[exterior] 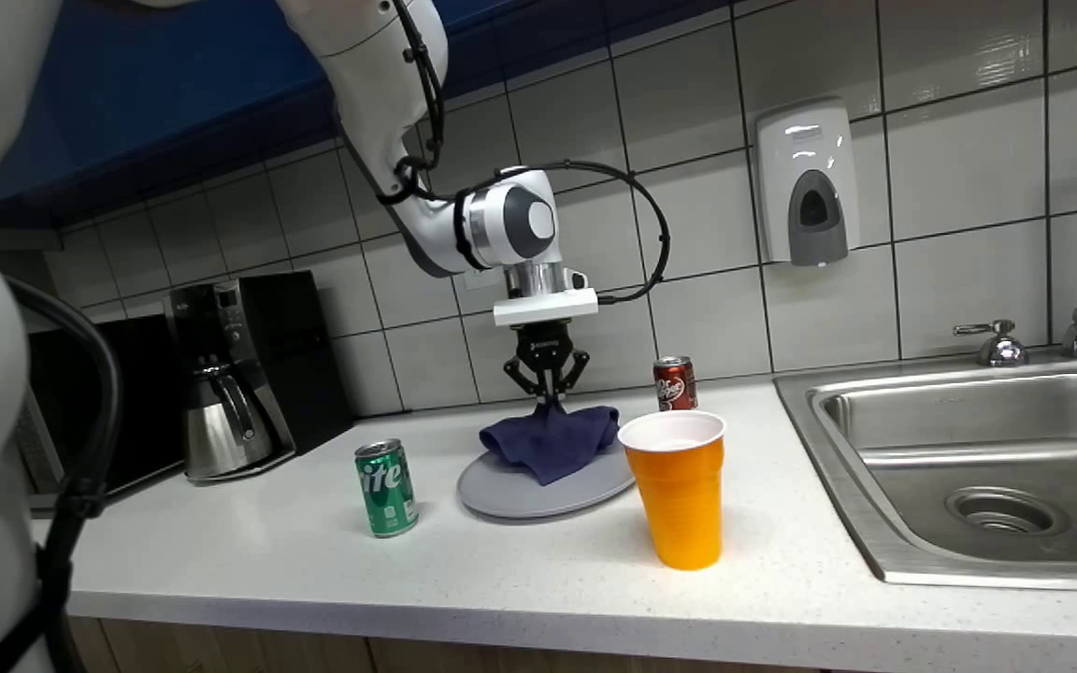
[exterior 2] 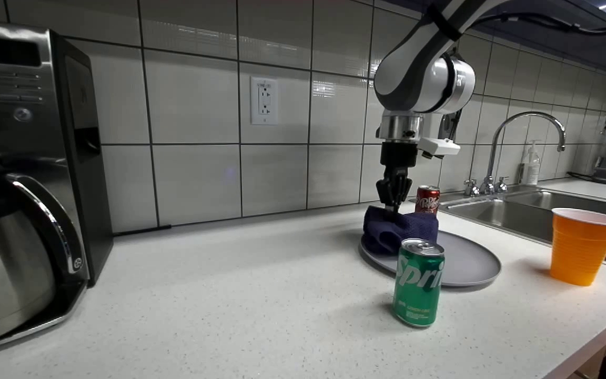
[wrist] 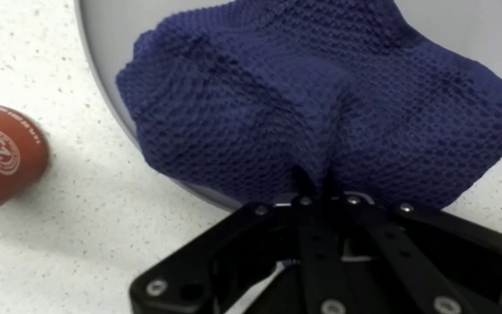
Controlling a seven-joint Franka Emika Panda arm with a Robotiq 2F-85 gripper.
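Wrist view: your gripper pinches the cloth right of the can; grasp looks made, cloth not yet off the plate.

The cloth is coloured deep purple-blue and patterned with honeycomb-like dimples. The plate is coloured grey, the cup orange with white inside. The green can and red can are printed with pale lettering. The white worktop is finely speckled.
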